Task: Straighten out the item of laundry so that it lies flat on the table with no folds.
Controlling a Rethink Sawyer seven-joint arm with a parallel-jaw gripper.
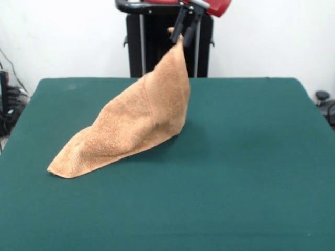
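Towel (138, 123) nowhere near flat yet: one corner pinched in closed gripper (181, 37), hoisted high, rest draped in tent down to table (251, 157). Flattening all left.

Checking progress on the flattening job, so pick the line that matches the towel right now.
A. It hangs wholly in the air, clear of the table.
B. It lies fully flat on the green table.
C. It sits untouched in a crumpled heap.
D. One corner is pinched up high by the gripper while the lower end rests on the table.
D: the gripper holds the top corner of the towel, which slopes down to the table.
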